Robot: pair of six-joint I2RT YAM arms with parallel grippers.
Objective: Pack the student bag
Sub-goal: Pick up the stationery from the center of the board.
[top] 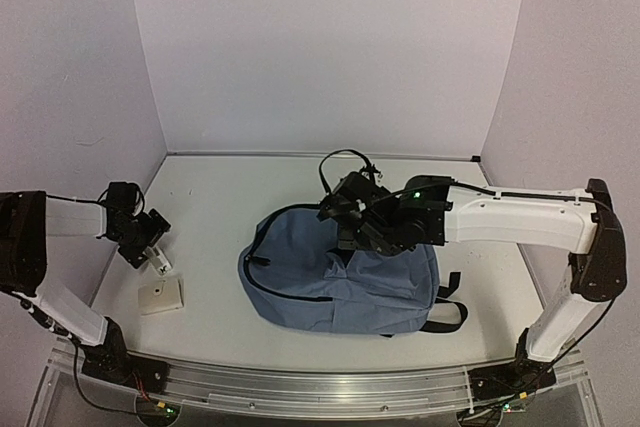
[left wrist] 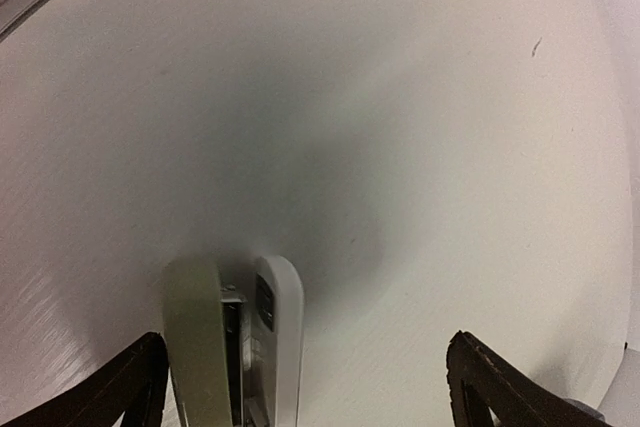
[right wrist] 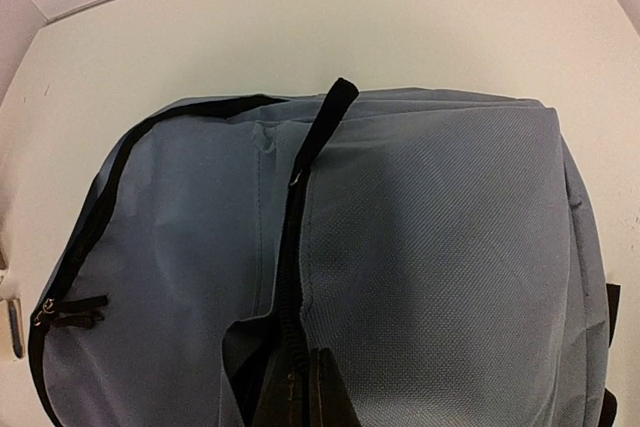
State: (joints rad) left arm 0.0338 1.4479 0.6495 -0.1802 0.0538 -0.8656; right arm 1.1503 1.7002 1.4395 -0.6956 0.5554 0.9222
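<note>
The slate-blue student bag lies flat in the middle of the table, its black zipper partly open with dark lining showing. My right gripper is over the bag's far edge, and in the right wrist view it is shut on the zipper edge of the bag. My left gripper hovers low at the table's left side. It is wide open around a small white and pale-green stapler-like object, which sits close to the left finger. That object lies on the table.
A small beige square pad lies near the front left. The bag's black straps trail at its right side, and a black cable loops over the right wrist. White walls enclose the table on three sides.
</note>
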